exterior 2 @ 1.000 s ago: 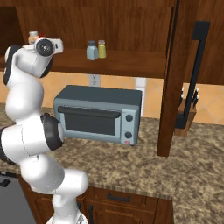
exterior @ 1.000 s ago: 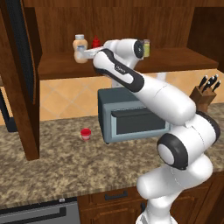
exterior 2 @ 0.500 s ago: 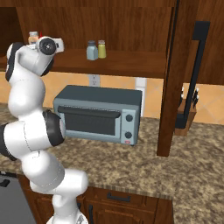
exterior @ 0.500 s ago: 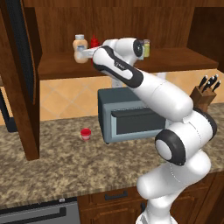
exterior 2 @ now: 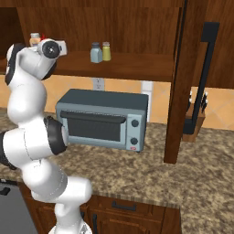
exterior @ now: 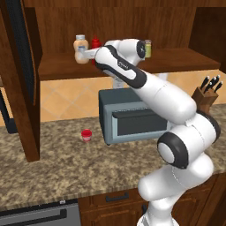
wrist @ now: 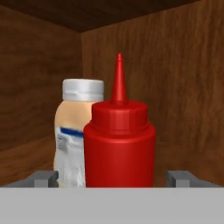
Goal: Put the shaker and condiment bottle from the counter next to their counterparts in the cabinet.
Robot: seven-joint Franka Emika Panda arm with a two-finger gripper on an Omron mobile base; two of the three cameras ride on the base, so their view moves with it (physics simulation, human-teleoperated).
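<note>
Hand view, condiment bottle [wrist: 119,144] upright between spread end effector [wrist: 113,179] fingers

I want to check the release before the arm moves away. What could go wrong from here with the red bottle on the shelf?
1. In the hand view the condiment bottle stands between the open jaws of the gripper; a sideways pull-out could tip it.
2. The peach-orange bottle stands very close behind it, so a nudge might knock both over.
3. Both stand near the front edge of the cabinet shelf; a tipped bottle could fall to the counter.
</note>
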